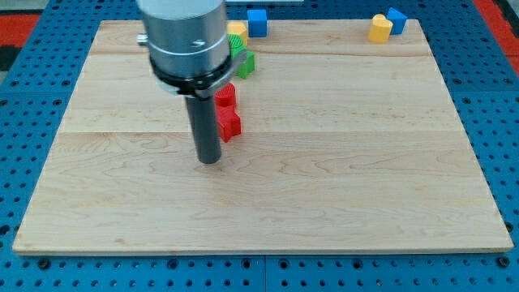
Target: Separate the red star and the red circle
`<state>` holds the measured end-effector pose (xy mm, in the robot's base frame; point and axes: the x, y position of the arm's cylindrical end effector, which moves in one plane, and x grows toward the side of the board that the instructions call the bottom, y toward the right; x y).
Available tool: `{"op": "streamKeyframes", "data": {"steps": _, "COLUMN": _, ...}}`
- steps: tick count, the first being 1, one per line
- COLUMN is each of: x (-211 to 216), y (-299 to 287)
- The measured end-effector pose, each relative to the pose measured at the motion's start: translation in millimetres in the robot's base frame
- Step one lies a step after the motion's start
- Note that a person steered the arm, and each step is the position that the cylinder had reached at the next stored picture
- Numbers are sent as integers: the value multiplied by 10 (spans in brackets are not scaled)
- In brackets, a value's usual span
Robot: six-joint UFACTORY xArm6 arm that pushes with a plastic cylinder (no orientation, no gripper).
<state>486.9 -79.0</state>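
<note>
Resting on the wooden board (324, 203), my tip (210, 161) sits just to the view's left of the red star (229, 125), close beside it; it is a bare rod that holds nothing. Directly above the red star, toward the view's top, the red circle (226, 95) touches it or nearly so. Farther up from the star lie a green block (244, 62), a yellow block (237, 32) and a blue cube (257, 22).

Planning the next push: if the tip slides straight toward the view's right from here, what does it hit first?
Probably the red star: it sits just right of my tip, slightly farther up the view. Depth is unclear, so it may only clip the lower edge or miss.
</note>
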Motion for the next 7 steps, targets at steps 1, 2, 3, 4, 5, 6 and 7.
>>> {"op": "streamKeyframes", "data": {"steps": 1, "x": -312, "y": -15}}
{"op": "streamKeyframes", "data": {"steps": 2, "x": -587, "y": -11}}
{"op": "streamKeyframes", "data": {"steps": 3, "x": -777, "y": 124}}
{"op": "streamKeyframes", "data": {"steps": 4, "x": -935, "y": 340}}
{"op": "streamKeyframes", "data": {"steps": 5, "x": -1039, "y": 487}}
{"op": "streamKeyframes", "data": {"steps": 6, "x": -1051, "y": 245}}
{"op": "streamKeyframes", "data": {"steps": 7, "x": -1051, "y": -391}}
